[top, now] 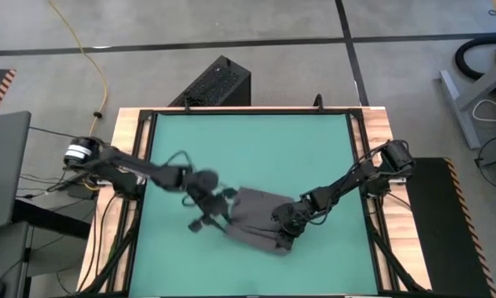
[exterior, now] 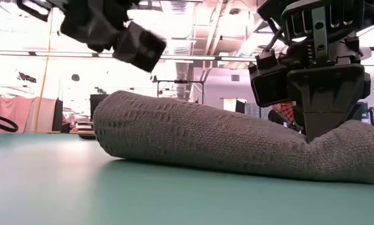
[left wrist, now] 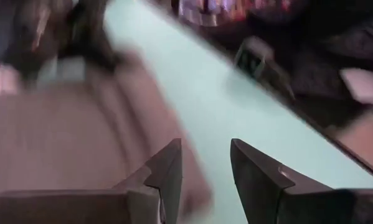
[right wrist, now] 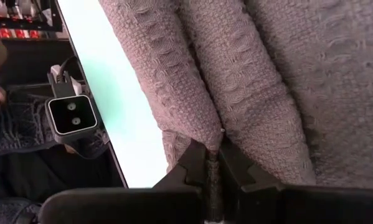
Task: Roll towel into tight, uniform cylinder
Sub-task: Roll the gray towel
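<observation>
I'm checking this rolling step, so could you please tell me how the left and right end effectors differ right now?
The left end effector has its fingers apart with nothing between them, while the right end effector is shut, pinching a fold of the towel. In the low view the left one hangs clear above the towel's end; the right one presses down into the other end, denting it. Both are dark, two-fingered, and stand over the towel.

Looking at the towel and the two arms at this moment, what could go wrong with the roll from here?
1. The right gripper pinches only a small fold of the towel; a pull could drag that end and open the layers.
2. The left gripper has open fingers, lifted off the towel, so that end is free and may unroll.
3. The roll already looks uneven in the low view, dented under the right gripper.
</observation>
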